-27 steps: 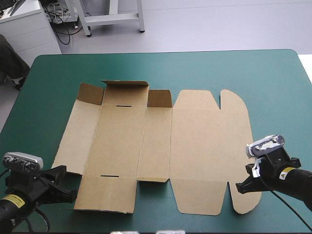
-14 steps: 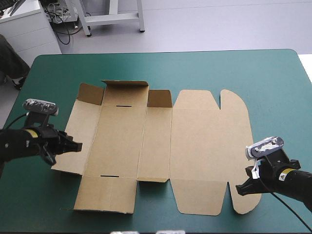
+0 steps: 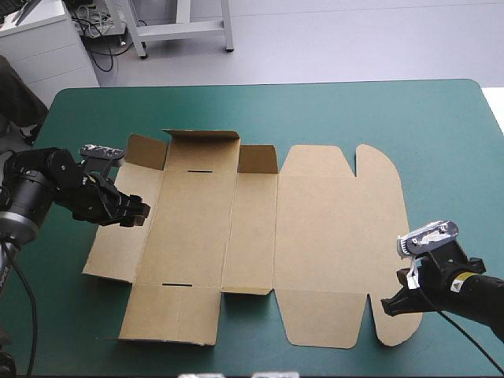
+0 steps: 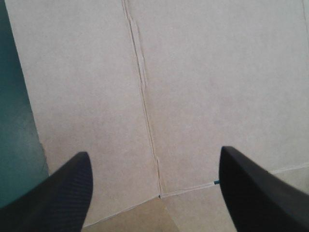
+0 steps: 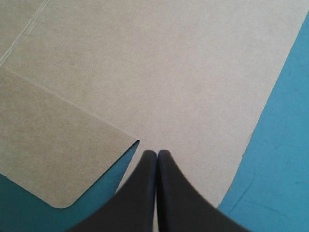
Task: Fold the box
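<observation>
Left tool (image 4: 154, 152) spread, right tool (image 5: 157, 154) closed.

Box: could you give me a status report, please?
Left gripper open over box, left panel. Right gripper shut at its near-right corner. Box flat, far flaps raised. Nothing in the way.

The left claw (image 3: 140, 213) has swung forward from beside the box (image 3: 260, 236) to above its left panel.

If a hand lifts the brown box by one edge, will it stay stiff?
The box probably bends along its creases, since far flaps already stand up. Between creases the panels lie flat, so likely stiff. It looks thin, so a push from the left hand may slide the whole sheet.
</observation>
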`<state>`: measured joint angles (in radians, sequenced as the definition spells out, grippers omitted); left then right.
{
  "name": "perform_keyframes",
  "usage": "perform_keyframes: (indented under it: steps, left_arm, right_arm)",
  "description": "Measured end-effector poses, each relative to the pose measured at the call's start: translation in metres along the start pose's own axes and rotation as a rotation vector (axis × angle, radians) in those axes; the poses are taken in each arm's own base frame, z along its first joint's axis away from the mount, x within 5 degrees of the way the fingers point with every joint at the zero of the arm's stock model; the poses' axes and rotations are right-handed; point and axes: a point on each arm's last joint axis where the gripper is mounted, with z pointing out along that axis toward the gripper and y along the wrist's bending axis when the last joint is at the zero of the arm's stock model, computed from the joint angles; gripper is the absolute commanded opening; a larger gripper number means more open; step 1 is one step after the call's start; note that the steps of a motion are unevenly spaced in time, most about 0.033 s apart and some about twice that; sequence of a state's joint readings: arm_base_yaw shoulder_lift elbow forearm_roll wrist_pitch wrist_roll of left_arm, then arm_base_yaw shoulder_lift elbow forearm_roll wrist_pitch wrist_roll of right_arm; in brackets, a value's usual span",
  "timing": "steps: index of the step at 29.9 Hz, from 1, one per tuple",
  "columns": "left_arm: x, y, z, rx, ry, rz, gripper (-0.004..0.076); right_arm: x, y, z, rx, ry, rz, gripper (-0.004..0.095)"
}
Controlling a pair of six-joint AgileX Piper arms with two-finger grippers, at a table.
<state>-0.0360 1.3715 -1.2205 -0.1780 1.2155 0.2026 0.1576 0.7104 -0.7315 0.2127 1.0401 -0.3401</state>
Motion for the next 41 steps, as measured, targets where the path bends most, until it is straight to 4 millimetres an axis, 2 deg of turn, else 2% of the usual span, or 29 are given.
perform_keyframes:
  steps: [2, 9, 13, 18, 21, 25, 29, 34, 41]
  left_arm:
    - [-0.001, 0.010, 0.002, 0.009, 0.003, -0.049, 0.0536]
    - [0.007, 0.069, -0.006, 0.108, -0.081, -0.227, 0.0551]
    - [0.011, 0.091, -0.006, 0.139, -0.117, -0.282, 0.0552]
    - [0.014, 0.118, 0.011, 0.144, -0.073, -0.339, 0.0552]
    - [0.013, 0.131, 0.031, 0.165, -0.025, -0.346, 0.0552]
    - [0.012, 0.143, 0.060, 0.202, 0.045, -0.353, 0.0552]
    - [0.015, 0.148, 0.078, 0.225, 0.089, -0.353, 0.0552]
    - [0.025, 0.144, 0.093, 0.272, 0.126, -0.319, 0.0552]
    - [0.027, 0.136, 0.101, 0.358, 0.098, -0.316, 0.0551]
  right_arm:
    - [0.000, 0.000, 0.000, 0.000, 0.000, 0.000, -0.0023]
    - [0.000, 0.000, 0.000, 0.001, -0.004, -0.005, -0.0023]
    - [0.000, 0.000, 0.000, 0.002, -0.006, -0.008, -0.0023]
    - [-0.001, 0.000, 0.000, 0.003, -0.011, -0.009, -0.0023]
    - [-0.001, 0.000, 0.000, 0.003, -0.011, -0.011, -0.0023]
    - [-0.001, 0.000, 0.000, 0.003, -0.011, -0.011, -0.0023]
    - [-0.001, 0.000, 0.000, 0.003, -0.010, -0.012, -0.0023]
    - [0.000, 0.000, 0.000, 0.002, -0.008, -0.012, -0.0023]
    - [0.000, 0.000, 0.000, 0.001, -0.006, -0.012, -0.0023]
